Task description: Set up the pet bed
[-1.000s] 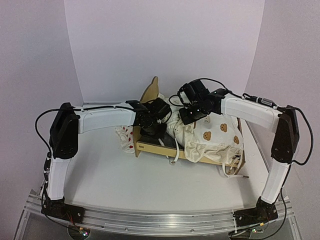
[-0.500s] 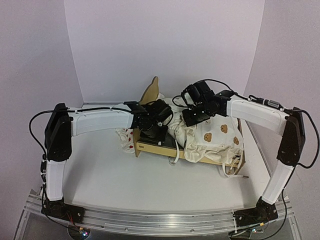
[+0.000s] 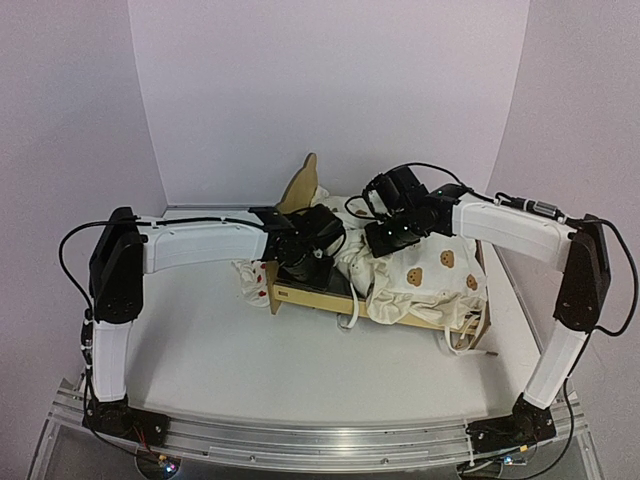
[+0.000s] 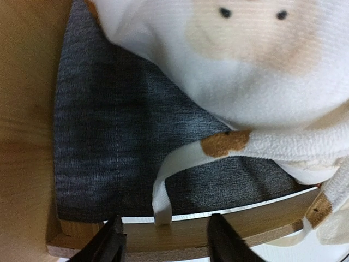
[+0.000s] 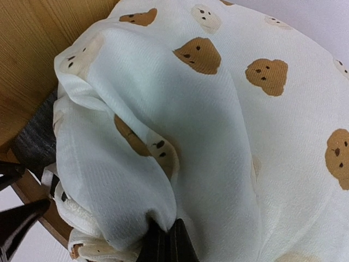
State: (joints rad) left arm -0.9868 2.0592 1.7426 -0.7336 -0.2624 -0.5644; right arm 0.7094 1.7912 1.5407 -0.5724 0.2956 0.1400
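The pet bed (image 3: 310,292) stands mid-table, its eared plywood headboard (image 3: 300,185) at the left end. A cream bear-print cushion (image 3: 430,275) lies bunched over its right part. My left gripper (image 3: 300,262) hovers over the head end, open. In the left wrist view its fingers (image 4: 109,245) straddle the wooden side rail (image 4: 245,218), and a white cushion tie (image 4: 161,199) hangs loose between them over the grey felt base (image 4: 109,136). My right gripper (image 3: 385,240) is shut on a fold of the cushion (image 5: 163,136), pinched at its fingertips (image 5: 166,243).
A small white pillow with red strawberries (image 3: 250,272) lies on the table against the bed's left side, partly under my left arm. More loose ties (image 3: 462,335) trail off the bed's right front corner. White walls close in the back and both sides.
My left gripper has gone from shut to open, and the tie now lies free between its fingers. The right gripper stays shut on the cushion and has barely shifted.
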